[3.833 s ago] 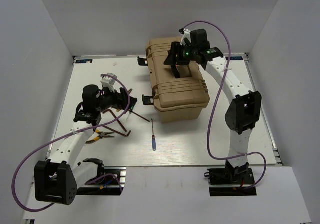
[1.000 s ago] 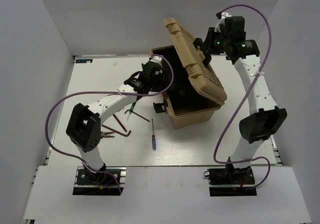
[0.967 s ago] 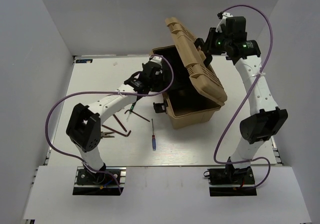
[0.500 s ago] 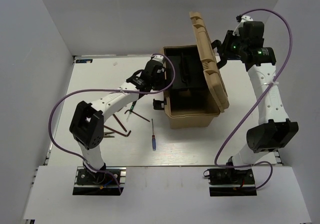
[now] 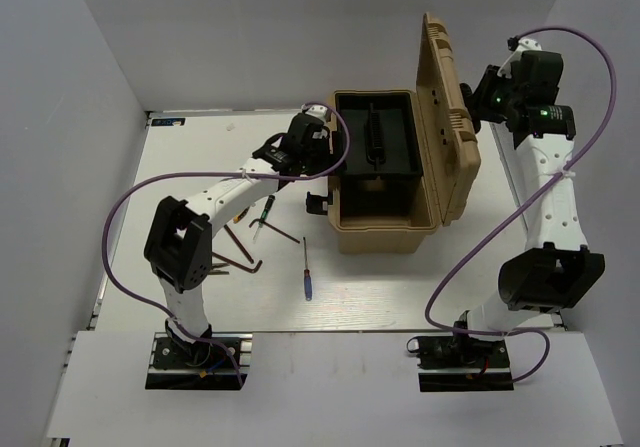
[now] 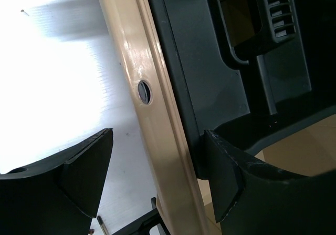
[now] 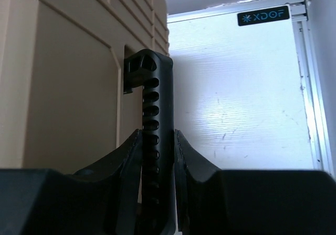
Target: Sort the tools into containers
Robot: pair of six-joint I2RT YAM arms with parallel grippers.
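The tan toolbox [image 5: 380, 229] stands open, its lid [image 5: 440, 117] upright and the black inner tray [image 5: 375, 147] showing. My right gripper [image 5: 472, 100] is shut on the lid's black handle [image 7: 157, 103], with a finger on each side. My left gripper [image 5: 325, 157] is open and straddles the box's left rim [image 6: 152, 114]: one finger [image 6: 89, 161] over the table, the other finger [image 6: 226, 161] against the tray [image 6: 210, 77]. On the table lie a blue-handled screwdriver [image 5: 308, 277] and dark bent rods [image 5: 245, 260]. The pliers [image 5: 214, 268] are mostly hidden by my left arm.
A small green-handled tool [image 5: 265, 210] lies beside the left arm, just left of the box. A black side latch [image 5: 318, 203] juts from the box's left wall. White walls close in the table on the left, right and back.
The right gripper has swung the lid from leaning over the box to fully upright, moving right. The box has squared up. The left gripper has moved to the box's left wall.
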